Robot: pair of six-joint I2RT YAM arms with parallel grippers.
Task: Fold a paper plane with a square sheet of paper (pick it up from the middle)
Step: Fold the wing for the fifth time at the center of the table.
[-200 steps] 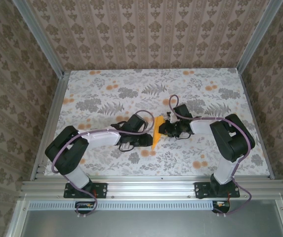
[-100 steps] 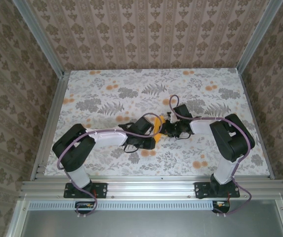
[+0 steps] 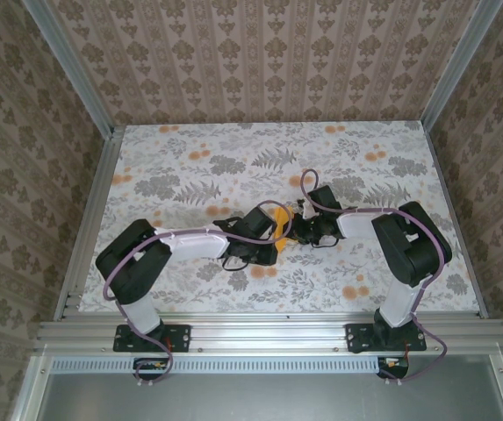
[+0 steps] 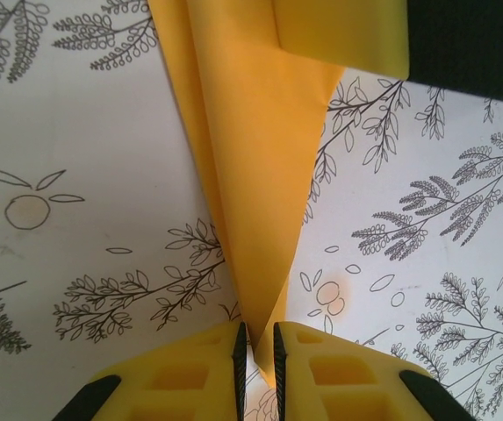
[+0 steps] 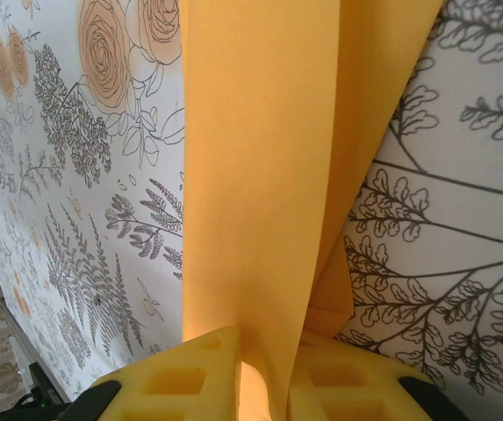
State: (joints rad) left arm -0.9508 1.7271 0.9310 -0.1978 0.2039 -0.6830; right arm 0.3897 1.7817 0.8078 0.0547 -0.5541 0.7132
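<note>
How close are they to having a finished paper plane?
Well along: the orange paper is already folded into a narrow, layered, pointed strip. Right now the right pincer clamps it and the left pincer is still part open around the tip. Spread wings aren't visible, so final shaping likely remains.

Plain bright orange all over the thin folded sheet of paper (image 4: 251, 175). Yellow on the blocky plastic fingers (image 4: 190, 381) of the left gripper (image 4: 255, 342) and the right gripper (image 5: 264, 346). White flat table top (image 3: 154, 167) with grey leaves and orange flowers. Brown-and-cream walls (image 3: 260, 53) with stripes and leafy shapes. Black and white robot arms (image 3: 185, 239) with purple cables (image 3: 305, 182).
</note>
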